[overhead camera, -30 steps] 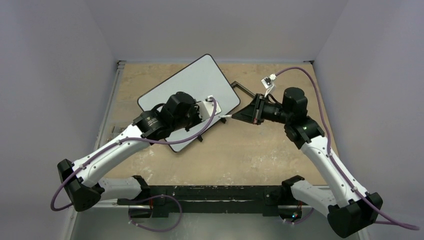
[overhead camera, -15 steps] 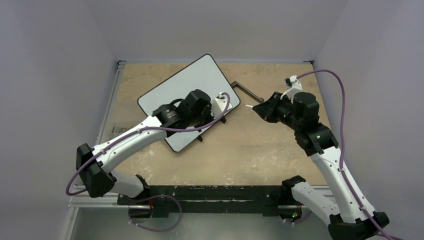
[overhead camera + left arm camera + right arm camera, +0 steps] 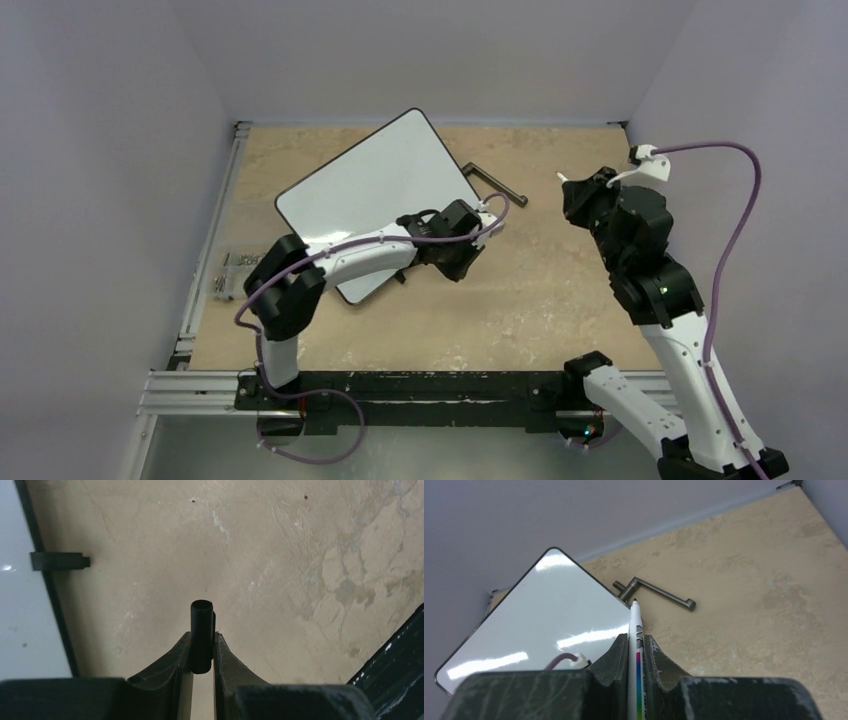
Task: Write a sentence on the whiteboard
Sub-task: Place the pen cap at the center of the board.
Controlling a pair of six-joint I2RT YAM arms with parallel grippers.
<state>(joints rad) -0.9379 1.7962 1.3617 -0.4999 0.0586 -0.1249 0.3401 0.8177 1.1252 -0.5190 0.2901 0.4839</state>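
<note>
The left end effector (image 3: pixel 460 262) hovers beside the whiteboard's (image 3: pixel 370 185) lower right edge.

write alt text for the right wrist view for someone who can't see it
Two dark fingers clamp a white marker, its tip pointing away over a tan table. Just beyond the tip lies a bent metal bar. To the left, a black-framed whiteboard shows glare but no writing.
</note>
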